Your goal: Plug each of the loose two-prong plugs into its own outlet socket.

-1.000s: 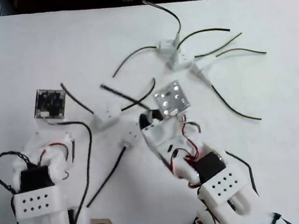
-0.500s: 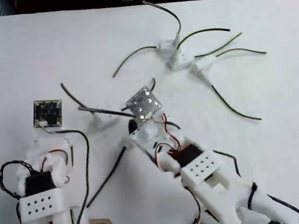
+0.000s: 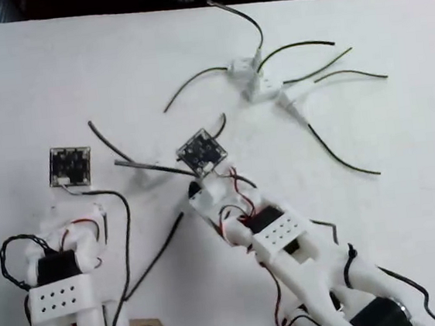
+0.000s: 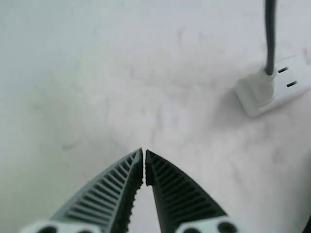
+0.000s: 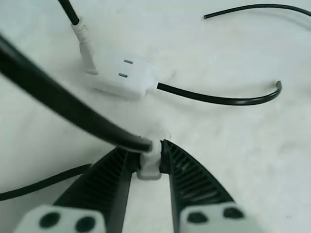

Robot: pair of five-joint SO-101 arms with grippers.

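Right hand (image 5: 149,150) is pinching a white plug (image 5: 148,167), with the plug's black cord (image 5: 58,92) running off to one side. Close ahead of the tips, but not touching, lies a white socket (image 5: 124,75) with 2 slots facing up. Left hand (image 4: 144,158) is pressed together, tips meeting, over bare surface (image 4: 97,73). A white block (image 4: 272,87) with 2 slots and a grey lead sits well clear of it. From above, the left arm (image 3: 55,281) is down by the near-left corner and the right arm (image 3: 280,238) angles in to mid-surface, where the plug is. A cluster (image 3: 251,78) of white connectors sits nearer the far edge, with cords fanning out around it. There's plenty of open room at far left and along the right side.
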